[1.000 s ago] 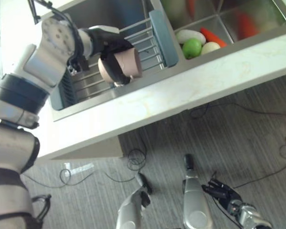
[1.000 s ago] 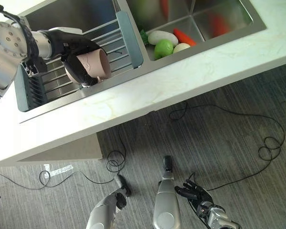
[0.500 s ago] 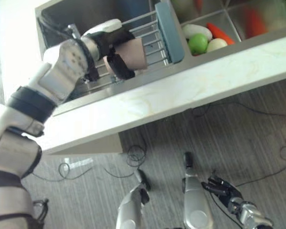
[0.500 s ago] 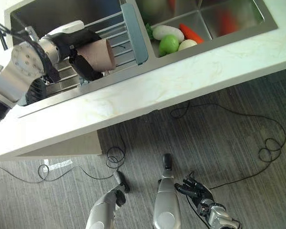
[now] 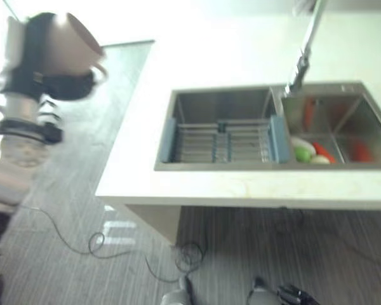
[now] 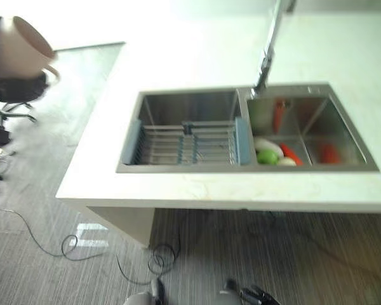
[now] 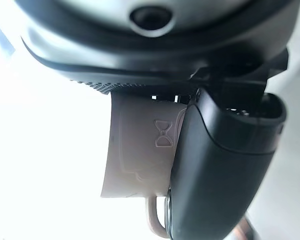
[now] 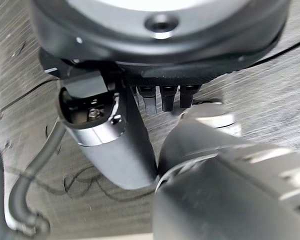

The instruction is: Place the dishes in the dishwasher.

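Mug (image 5: 73, 44), pinkish-beige, is carried high at the far left, well apart from the sink (image 5: 267, 130) and clear of the table (image 5: 241, 187). Left hand (image 5: 47, 79) is clenched round it; mug's mouth tilts up and toward the sink side, handle low.

Step in hand, as judged: transport to the dishwasher, which I cannot locate in any view. To do it well: keep the grip firm through the swing, avoid clipping the table edge, turn the mug mouth-down only over a rack.

Left wrist view adds what the head views lack: the thumb (image 7: 225, 175) lies flat against the mug wall, a small embossed bow mark (image 7: 163, 134) is visible, and the handle loop (image 7: 155, 222) hangs free beside the thumb.

Head views alone give the surroundings: drying rack (image 6: 187, 145) in the left basin, vegetables (image 6: 273, 154) in the right, faucet (image 5: 305, 51) behind.

Right hand (image 6: 257, 296) hangs low near the floor (image 6: 305, 254); it is open and empty.
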Robot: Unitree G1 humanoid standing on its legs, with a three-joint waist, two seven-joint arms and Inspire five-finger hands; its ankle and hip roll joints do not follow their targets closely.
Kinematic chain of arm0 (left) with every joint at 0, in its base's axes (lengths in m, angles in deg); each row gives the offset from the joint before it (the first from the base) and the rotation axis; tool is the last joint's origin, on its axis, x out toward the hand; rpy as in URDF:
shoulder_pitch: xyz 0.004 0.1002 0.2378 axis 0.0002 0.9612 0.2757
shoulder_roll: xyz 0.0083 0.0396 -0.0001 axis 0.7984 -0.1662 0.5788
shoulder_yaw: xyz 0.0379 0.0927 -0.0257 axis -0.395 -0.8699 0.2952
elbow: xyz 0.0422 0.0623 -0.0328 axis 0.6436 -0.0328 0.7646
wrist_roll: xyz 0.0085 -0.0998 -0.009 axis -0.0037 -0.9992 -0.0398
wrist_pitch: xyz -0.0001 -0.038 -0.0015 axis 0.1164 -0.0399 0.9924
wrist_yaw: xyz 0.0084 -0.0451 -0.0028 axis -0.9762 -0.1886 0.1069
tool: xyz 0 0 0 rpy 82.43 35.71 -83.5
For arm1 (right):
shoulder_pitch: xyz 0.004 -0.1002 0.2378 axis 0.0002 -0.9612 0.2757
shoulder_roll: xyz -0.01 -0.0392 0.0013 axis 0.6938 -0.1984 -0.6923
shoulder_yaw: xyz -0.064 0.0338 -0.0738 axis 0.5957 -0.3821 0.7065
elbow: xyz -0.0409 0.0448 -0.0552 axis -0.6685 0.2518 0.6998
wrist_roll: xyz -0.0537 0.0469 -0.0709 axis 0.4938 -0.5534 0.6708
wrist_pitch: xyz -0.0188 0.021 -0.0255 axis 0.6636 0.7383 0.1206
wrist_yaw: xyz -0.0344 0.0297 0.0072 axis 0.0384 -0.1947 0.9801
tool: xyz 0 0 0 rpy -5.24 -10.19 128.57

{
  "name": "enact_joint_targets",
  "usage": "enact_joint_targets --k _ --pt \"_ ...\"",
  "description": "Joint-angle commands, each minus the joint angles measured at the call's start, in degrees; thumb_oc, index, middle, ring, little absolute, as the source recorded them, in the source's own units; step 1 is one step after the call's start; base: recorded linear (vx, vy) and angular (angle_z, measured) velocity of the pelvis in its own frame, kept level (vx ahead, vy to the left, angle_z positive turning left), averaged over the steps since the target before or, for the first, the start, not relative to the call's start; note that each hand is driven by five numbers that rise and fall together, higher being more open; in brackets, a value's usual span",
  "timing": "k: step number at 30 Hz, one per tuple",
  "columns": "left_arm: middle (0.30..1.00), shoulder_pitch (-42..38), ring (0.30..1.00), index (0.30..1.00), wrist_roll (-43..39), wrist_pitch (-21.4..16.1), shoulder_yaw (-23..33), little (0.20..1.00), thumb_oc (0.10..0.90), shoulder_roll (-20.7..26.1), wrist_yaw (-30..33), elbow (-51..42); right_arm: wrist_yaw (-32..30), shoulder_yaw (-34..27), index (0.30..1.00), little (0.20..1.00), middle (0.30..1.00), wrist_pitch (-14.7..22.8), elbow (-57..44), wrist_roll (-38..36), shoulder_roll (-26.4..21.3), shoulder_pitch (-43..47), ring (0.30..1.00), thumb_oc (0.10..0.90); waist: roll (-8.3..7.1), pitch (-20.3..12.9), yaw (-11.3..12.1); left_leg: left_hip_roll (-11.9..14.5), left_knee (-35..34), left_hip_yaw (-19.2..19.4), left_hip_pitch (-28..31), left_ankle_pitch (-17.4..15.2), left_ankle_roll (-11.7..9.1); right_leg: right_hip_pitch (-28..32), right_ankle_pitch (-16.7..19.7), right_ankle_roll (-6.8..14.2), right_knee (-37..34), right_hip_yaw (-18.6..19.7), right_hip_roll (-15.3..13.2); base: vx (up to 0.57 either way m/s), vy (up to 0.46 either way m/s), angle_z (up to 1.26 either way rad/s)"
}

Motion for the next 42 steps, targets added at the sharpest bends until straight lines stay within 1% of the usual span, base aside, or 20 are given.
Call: enact_joint_targets --k 1,2,4,6,8,11,12,15,17,20,21,23,25,26,29,32,34,37,39,42 --pt "0.300 -5.24 0.300 0.300 0.67 -3.67 6.92 0.300 0.400 2.91 4.79 -0.85 1.49 -0.05 0.900 0.900 0.900 -0.72 -2.59 3.03 0.70 1.28 0.900 0.800 1.24 -0.18 -2.06 3.83 11.95 1.84 -4.77 -5.99 -1.46 0.96 -6.53 1.76 0.63 -2.98 0.64 -0.11 -0.025 0.70" --pt "0.300 -3.89 0.300 0.300 -0.21 -4.45 8.62 0.300 0.400 2.18 4.46 -1.09 0.95 -0.67 0.900 0.900 0.900 -0.68 -2.53 3.13 0.64 0.93 0.900 0.800 1.38 -0.39 -2.38 5.55 11.95 5.51 -4.40 -5.25 -2.18 2.31 -6.94 1.74 0.63 -5.90 -0.02 -0.17 -0.023 0.98" --pt "0.300 -0.49 0.300 0.300 -1.57 -8.69 10.47 0.300 0.400 -2.37 5.33 -2.82 0.05 -2.36 0.900 0.900 0.900 0.34 -3.53 -0.47 0.98 -0.68 0.900 0.800 0.78 -0.24 -3.96 9.84 11.95 14.83 -2.34 -0.50 -4.19 4.80 -7.08 1.80 0.63 -12.39 -1.54 -0.23 0.084 2.94" --pt "0.300 1.65 0.300 0.300 -1.32 -10.69 10.89 0.300 0.400 -6.23 6.41 -4.19 0.28 -3.29 0.900 0.900 0.900 1.89 -3.85 -2.15 1.53 -1.59 0.900 0.800 -0.21 0.52 -4.24 11.09 11.95 16.56 -0.85 1.06 -4.00 5.38 -6.10 1.38 0.63 -14.47 -2.15 -0.24 0.237 3.03" --pt "0.300 3.62 0.300 0.300 -0.38 -10.81 12.18 0.300 0.400 -8.87 6.38 -5.05 0.28 -3.53 0.900 0.900 0.900 2.44 -3.98 -2.23 1.77 -1.69 0.900 0.800 -1.04 0.68 -3.83 9.78 11.95 15.22 -0.13 -0.17 -2.87 5.39 -5.48 1.26 0.63 -15.09 -2.85 -0.15 0.285 1.91" --pt "0.300 8.50 0.300 0.300 0.46 -11.01 13.58 0.300 0.400 -13.44 3.92 -7.44 -0.35 -3.69 0.900 0.900 0.900 2.12 -3.22 -1.50 2.26 -0.98 0.900 0.800 -1.45 -0.47 -2.12 5.70 11.95 12.56 0.31 -6.76 0.25 6.33 -5.53 1.83 0.63 -15.21 -3.79 -0.02 0.469 0.64" --pt "0.300 8.90 0.300 0.300 0.52 -10.62 13.66 0.300 0.400 -13.77 3.57 -7.66 -0.44 -3.67 0.900 0.900 0.900 2.23 -3.19 -0.98 2.27 -1.00 0.900 0.800 -1.42 -0.57 -2.07 5.35 11.95 12.31 0.34 -7.04 0.41 6.45 -5.57 1.90 0.63 -15.20 -3.81 0.08 0.421 0.26" --pt "0.300 11.95 0.300 0.300 0.17 -12.33 13.17 0.300 0.400 -16.34 -0.71 -9.66 -0.77 -3.91 0.900 0.900 0.900 2.26 -3.78 -0.53 3.10 -1.66 0.900 0.800 -1.54 -1.57 -0.57 0.17 11.95 8.61 1.12 -10.48 2.99 7.96 -5.55 3.76 0.63 -13.79 -4.73 0.09 0.408 0.58" --pt "0.300 13.29 0.300 0.300 -0.69 -13.71 13.03 0.300 0.400 -17.61 -4.18 -10.65 -0.35 -3.82 0.900 0.900 0.900 3.35 -4.93 2.56 3.50 -2.28 0.900 0.800 -1.04 -2.17 -0.17 -2.36 11.95 7.03 0.55 -11.01 5.53 8.29 -3.57 4.47 0.63 -13.86 -5.40 0.07 0.544 1.19" --pt "0.300 13.29 0.300 0.300 -0.58 -15.27 11.65 0.300 0.400 -18.36 -7.38 -10.26 -0.44 -3.46 0.900 0.900 0.900 3.79 -6.71 1.99 3.32 -1.91 0.900 0.800 0.25 -2.56 -0.92 -3.77 11.95 6.74 0.43 -12.11 7.06 8.90 -1.48 5.15 1.44 -13.34 -4.55 0.08 0.445 1.03" --pt "0.300 12.33 0.300 0.300 -0.61 -16.66 9.43 0.300 0.400 -18.71 -8.62 -9.40 -0.59 -3.53 0.900 0.900 0.900 3.18 -8.01 0.72 2.99 -1.26 0.900 0.800 0.56 -2.38 -1.88 -4.50 11.95 6.49 0.12 -12.60 7.74 6.10 -0.24 5.72 7.01 -10.99 -4.02 0.02 0.375 0.63" --pt "0.300 10.58 0.300 0.300 -1.12 -18.62 6.17 0.300 0.400 -18.95 -9.49 -7.85 -0.50 -3.26 0.900 0.900 0.900 3.10 -9.25 0.66 2.80 -0.53 0.900 0.800 0.41 -1.94 -3.30 -4.89 11.95 6.67 -0.05 -13.04 8.15 2.49 0.05 5.86 11.83 -7.92 -1.88 0.04 0.255 0.70" --pt "0.300 8.37 0.300 0.300 -1.67 -19.76 3.10 0.300 0.400 -19.10 -9.80 -6.98 -0.91 -2.07 0.900 0.900 0.900 3.26 -10.67 0.09 2.90 0.05 0.900 0.800 -0.29 -1.31 -4.42 -5.48 11.95 5.89 -0.12 -13.58 8.41 1.31 0.57 5.77 11.27 -6.01 0.48 0.09 0.119 1.16" --pt "0.300 7.94 0.300 0.300 -1.39 -19.67 2.48 0.300 0.400 -19.40 -9.80 -7.14 -0.89 -1.80 0.900 0.900 0.900 3.49 -10.97 0.62 3.03 0.29 0.900 0.800 -0.38 -1.45 -4.46 -5.52 11.95 5.38 -0.53 -13.63 8.45 1.00 1.44 5.60 9.98 -5.91 0.97 0.17 0.069 1.36" --pt "0.300 8.51 0.300 0.300 1.09 -18.27 2.03 0.300 0.400 -21.57 -10.77 -10.57 -1.39 -0.91 0.900 0.900 0.900 2.91 -12.12 0.57 3.32 1.15 0.900 0.800 -2.19 -0.73 -4.42 -7.02 11.95 3.51 0.01 -14.90 8.33 0.52 3.55 5.41 1.05 -4.74 1.89 0.24 -0.050 0.55" --pt "0.300 8.38 0.300 0.300 3.97 -17.80 0.94 0.300 0.400 -21.78 -11.81 -12.27 -0.90 -0.57 0.900 0.900 0.900 4.23 -11.57 -0.62 3.70 1.27 0.900 0.800 -4.63 0.38 -5.40 -9.50 11.95 2.82 1.32 -17.05 8.83 -5.77 5.96 6.93 0.63 -0.64 -0.32 0.28 -0.174 0.15" --pt "0.300 8.22 0.300 0.300 4.66 -17.84 0.95 0.300 0.400 -20.87 -12.64 -12.30 -0.88 -0.55 0.900 0.900 0.900 4.43 -12.08 0.01 4.25 1.25 0.900 0.800 -5.50 1.02 -5.51 -10.36 11.95 2.90 2.27 -18.20 9.22 -9.09 8.56 7.46 0.63 0.09 -2.60 0.40 -0.235 0.63" --pt "0.300 8.26 0.300 0.300 4.52 -18.23 0.85 0.300 0.400 -19.13 -12.97 -11.95 -1.62 -0.52 0.900 0.900 0.900 3.67 -13.29 -0.20 4.82 0.85 0.900 0.800 -5.81 1.66 -6.06 -10.77 11.95 2.32 3.81 -18.79 9.54 -10.78 11.04 7.64 0.63 2.36 -3.99 0.42 -0.261 0.54" --pt "0.300 8.47 0.300 0.300 4.75 -19.35 0.80 0.300 0.400 -17.99 -12.86 -11.08 -1.95 -0.77 0.900 0.900 0.900 3.23 -13.72 -0.52 5.19 0.33 0.900 0.800 -5.89 1.87 -6.25 -10.58 11.95 2.21 4.87 -18.74 9.63 -10.36 11.01 7.55 0.63 3.13 -4.81 0.41 -0.311 0.49" --pt "0.300 10.26 0.300 0.300 5.67 -19.30 2.35 0.300 0.400 -17.58 -13.00 -11.37 -1.19 -1.02 0.900 0.900 0.900 2.56 -13.38 0.62 4.82 0.38 0.900 0.800 -5.91 1.21 -5.27 -9.37 11.95 4.08 6.35 -18.26 9.22 -7.73 7.00 6.54 0.63 -1.34 -5.45 0.47 -0.364 0.62"
